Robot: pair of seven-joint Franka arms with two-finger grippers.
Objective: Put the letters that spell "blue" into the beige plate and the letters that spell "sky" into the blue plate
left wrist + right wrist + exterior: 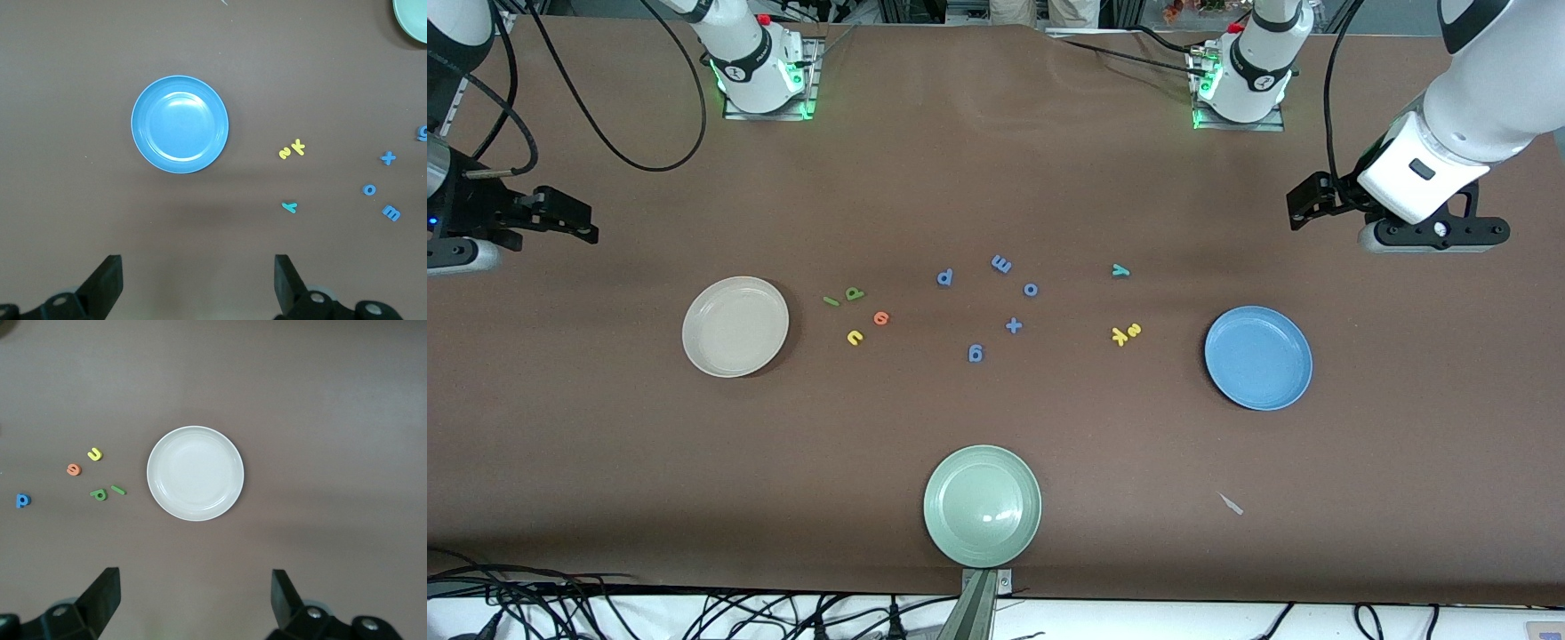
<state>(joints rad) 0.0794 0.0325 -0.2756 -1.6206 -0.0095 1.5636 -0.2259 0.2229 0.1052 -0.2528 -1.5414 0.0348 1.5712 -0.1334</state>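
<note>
Black fingers of the left gripper (197, 283) and right gripper (195, 600) are spread wide, empty, held above bare table. Round beige plate (735, 326) and round blue plate (1258, 357) lie empty; small foam letters (855, 337) are scattered between them.

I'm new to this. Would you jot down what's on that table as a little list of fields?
beige plate: empty, toward the right arm's end
blue plate: empty, toward the left arm's end
"blue" letters: four, on the table beside the beige plate
"sky" letters: three, on the table beside the blue plate
blue letters: five, mid-table
pale green plate: empty, nearest the front camera
left gripper: open, waiting
right gripper: open, waiting
</note>
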